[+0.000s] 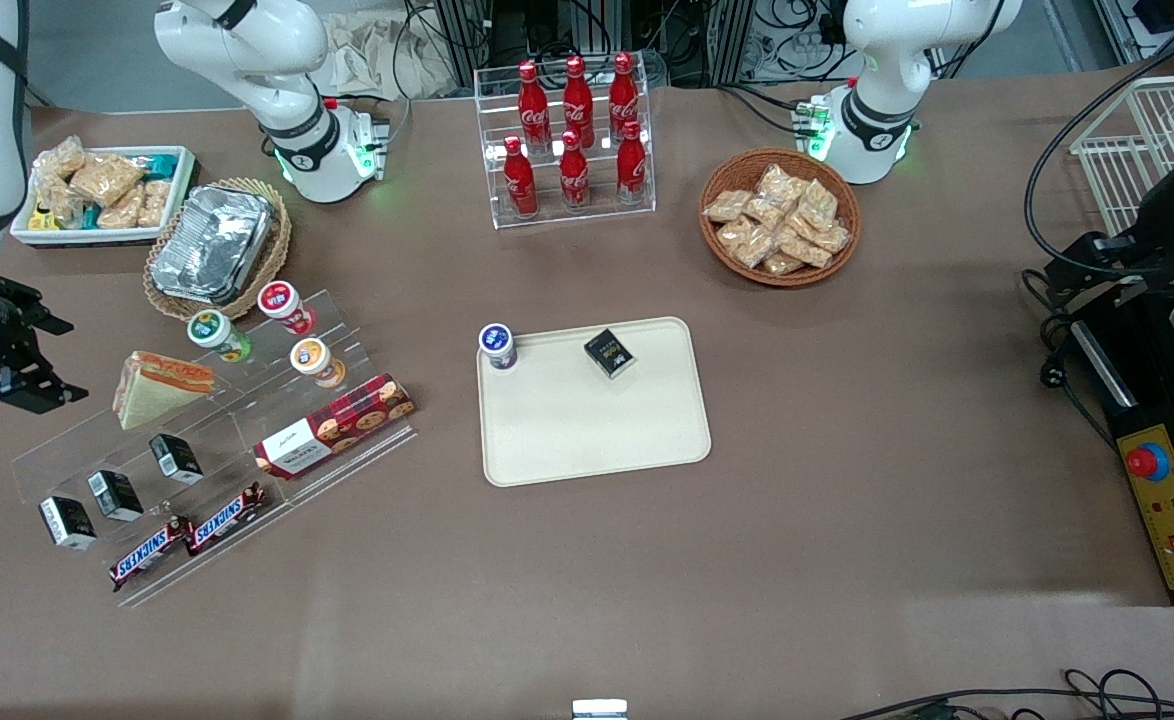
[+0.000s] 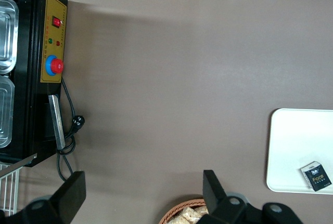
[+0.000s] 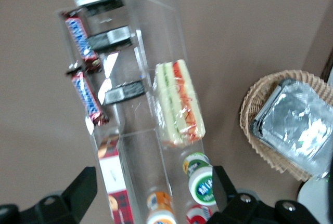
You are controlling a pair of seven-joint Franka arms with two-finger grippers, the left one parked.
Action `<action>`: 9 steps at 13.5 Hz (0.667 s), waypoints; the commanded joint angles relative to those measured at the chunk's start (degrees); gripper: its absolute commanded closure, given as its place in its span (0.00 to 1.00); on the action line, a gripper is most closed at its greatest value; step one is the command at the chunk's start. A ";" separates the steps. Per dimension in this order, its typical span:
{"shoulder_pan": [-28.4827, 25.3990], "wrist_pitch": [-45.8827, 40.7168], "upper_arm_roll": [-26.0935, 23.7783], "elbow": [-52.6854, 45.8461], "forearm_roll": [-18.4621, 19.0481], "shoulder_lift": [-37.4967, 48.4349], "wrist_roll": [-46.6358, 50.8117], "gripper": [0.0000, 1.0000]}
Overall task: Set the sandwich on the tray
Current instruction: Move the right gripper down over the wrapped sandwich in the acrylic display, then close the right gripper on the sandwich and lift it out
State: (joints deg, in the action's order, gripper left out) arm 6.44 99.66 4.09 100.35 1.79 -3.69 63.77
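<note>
Black claw (image 1: 32,365), fingers apart, hung beside clear-wrapped triangular white-bread sandwich (image 1: 159,386) on clear acrylic stepped rack (image 1: 247,440); cream rectangular tray (image 1: 592,420) well apart.

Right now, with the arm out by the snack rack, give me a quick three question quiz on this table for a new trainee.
1. True or false: the sandwich already lies on the tray.
2. Multiple choice: the gripper fingers are A) open and empty, B) shut on the sandwich.
3. Name the two things now on the tray.

Key: 1 false, it rests on the clear rack. 2 A, beside the sandwich, toward the working arm's end. 3 a small cup and a black box.
</note>
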 commanded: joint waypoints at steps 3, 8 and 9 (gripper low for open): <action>1.73 9.82 -0.40 13.43 0.59 4.47 7.07 0.02; 3.23 20.47 -0.31 23.13 0.59 5.62 7.07 0.02; 3.23 21.88 -0.31 24.45 0.59 5.89 7.07 0.02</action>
State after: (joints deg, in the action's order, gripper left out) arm 8.87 117.91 4.23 119.99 1.79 -0.65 69.90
